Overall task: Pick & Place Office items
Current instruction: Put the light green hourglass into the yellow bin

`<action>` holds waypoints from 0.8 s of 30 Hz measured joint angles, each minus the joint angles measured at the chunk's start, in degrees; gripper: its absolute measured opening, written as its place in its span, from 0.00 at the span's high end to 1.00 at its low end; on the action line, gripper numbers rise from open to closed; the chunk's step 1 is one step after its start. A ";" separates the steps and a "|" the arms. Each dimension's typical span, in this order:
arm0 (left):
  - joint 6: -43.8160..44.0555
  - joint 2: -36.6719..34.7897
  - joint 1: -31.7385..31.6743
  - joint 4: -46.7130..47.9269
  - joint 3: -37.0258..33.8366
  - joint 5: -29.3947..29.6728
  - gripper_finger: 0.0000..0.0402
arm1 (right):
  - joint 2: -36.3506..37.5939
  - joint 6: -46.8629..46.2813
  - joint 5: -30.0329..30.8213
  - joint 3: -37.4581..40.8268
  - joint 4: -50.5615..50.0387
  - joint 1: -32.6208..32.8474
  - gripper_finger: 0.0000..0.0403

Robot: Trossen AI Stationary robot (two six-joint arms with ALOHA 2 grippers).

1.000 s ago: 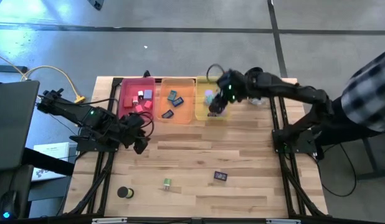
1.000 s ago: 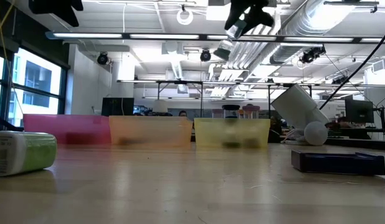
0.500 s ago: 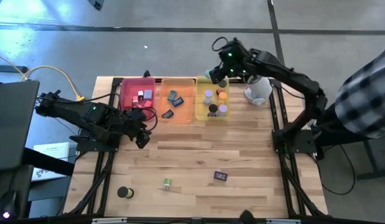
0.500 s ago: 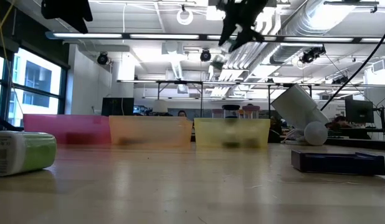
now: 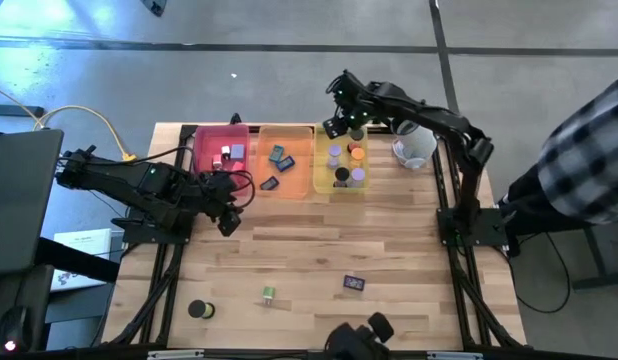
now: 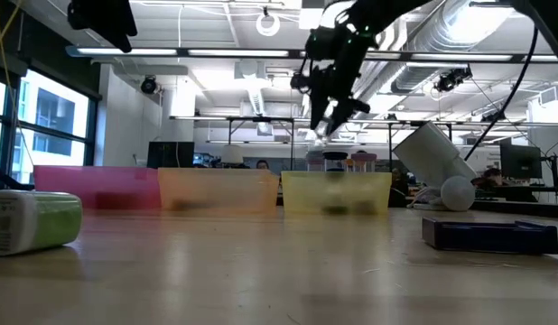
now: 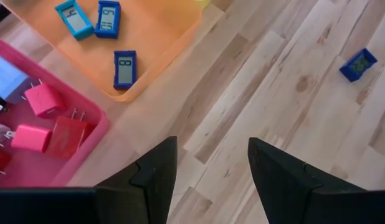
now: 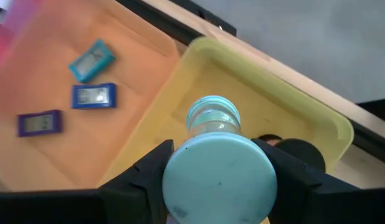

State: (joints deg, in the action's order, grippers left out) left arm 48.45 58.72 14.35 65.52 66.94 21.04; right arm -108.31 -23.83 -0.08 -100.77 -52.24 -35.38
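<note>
Carefully: my right claw (image 8: 218, 171), grasping a pale blue cylinder (image 8: 218, 176) above the yellow tray (image 8: 317, 121) at the desk's far edge, should descend before releasing.

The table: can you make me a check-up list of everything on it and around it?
Surface: wooden table, no spills seen.
Job's things: pink blocks in the pink tray; blue tags in the orange tray; small cylinders in the yellow tray. Loose on the table: black cylinder, green-and-white block, blue tag.
Clutter: white device beside the yellow tray.
Grippers: left gripper open and empty, near the pink tray; right gripper above the yellow tray's far edge, apparently gripping a pale blue cylinder.
Cables: yellow cable off the table's left side.
Surroundings: person's checked sleeve at the right.
</note>
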 joint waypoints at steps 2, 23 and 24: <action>-0.83 0.00 0.00 0.00 0.00 -0.02 0.53 | -1.59 0.00 -0.07 0.00 0.18 -0.58 0.55; -0.90 0.00 0.00 -0.04 0.00 -0.04 0.53 | -4.66 3.60 -0.15 0.00 2.78 -2.34 0.54; -0.90 0.00 0.00 -0.04 0.00 -0.04 0.53 | -4.66 3.84 -0.19 0.00 2.82 -2.31 0.54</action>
State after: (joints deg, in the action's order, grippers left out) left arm 47.55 58.72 14.35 65.47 66.94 20.99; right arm -112.97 -20.00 -0.26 -100.77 -49.41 -37.69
